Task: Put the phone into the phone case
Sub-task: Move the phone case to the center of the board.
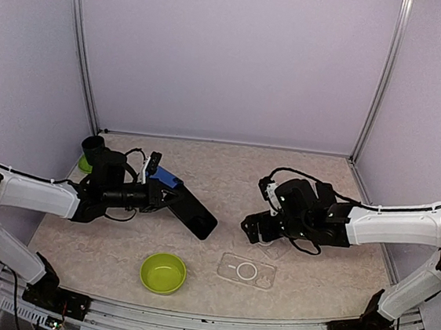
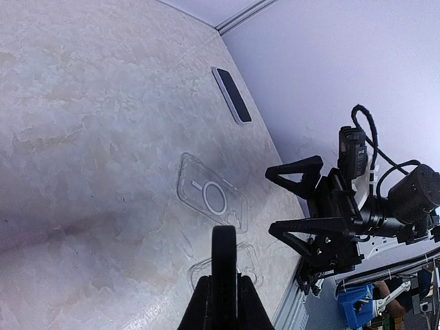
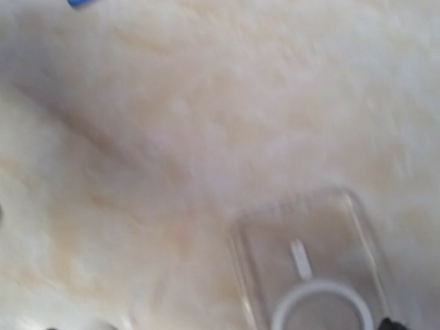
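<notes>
My left gripper (image 1: 179, 201) is shut on a dark phone (image 1: 200, 220), held above the table and slanting toward the middle. In the left wrist view the phone (image 2: 224, 258) stands edge-on between the fingers of the left gripper (image 2: 224, 287). A clear phone case (image 1: 247, 271) with a white ring lies flat near the front; the left wrist view shows this phone case (image 2: 210, 196) beyond the phone. My right gripper (image 1: 255, 228) hangs open and empty to the right of the phone, fingers spread wide (image 2: 270, 200). The blurred right wrist view looks down on a clear case (image 3: 309, 268).
A green bowl (image 1: 163, 273) sits near the front, left of the case. A small green object peeks out at the back left. A second clear case (image 2: 256, 265) lies partly behind the held phone. Another phone (image 2: 232, 95) lies flat toward the far wall.
</notes>
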`<control>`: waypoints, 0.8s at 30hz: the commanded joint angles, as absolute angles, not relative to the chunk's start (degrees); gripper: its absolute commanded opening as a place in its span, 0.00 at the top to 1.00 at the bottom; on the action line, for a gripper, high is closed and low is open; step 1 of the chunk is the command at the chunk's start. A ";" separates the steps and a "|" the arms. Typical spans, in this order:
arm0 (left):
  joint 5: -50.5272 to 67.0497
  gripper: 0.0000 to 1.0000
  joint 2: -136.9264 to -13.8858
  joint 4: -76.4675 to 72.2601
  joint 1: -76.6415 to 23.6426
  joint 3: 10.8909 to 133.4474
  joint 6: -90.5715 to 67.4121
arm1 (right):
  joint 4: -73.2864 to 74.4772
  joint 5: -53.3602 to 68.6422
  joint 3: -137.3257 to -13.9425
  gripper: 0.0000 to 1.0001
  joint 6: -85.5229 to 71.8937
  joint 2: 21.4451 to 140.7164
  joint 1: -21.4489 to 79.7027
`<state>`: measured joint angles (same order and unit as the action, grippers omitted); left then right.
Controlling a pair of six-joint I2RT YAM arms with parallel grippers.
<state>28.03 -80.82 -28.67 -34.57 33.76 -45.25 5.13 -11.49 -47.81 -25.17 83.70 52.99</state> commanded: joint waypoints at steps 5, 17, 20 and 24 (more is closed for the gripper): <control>30.62 1.00 -78.32 -32.44 -34.01 33.23 -46.31 | 15.32 -17.04 -44.89 0.00 -35.44 80.73 51.74; 27.60 1.00 -75.94 -32.81 -34.01 31.84 -47.20 | 16.47 -18.04 -33.62 0.12 -59.83 74.60 50.98; 27.88 1.00 -75.89 -33.27 -34.01 31.69 -47.72 | 16.91 -19.94 -32.80 0.19 -62.76 74.72 51.02; 27.56 1.00 -75.69 -32.64 -34.01 31.60 -47.42 | 16.31 -21.22 -32.93 0.25 -63.65 76.99 50.98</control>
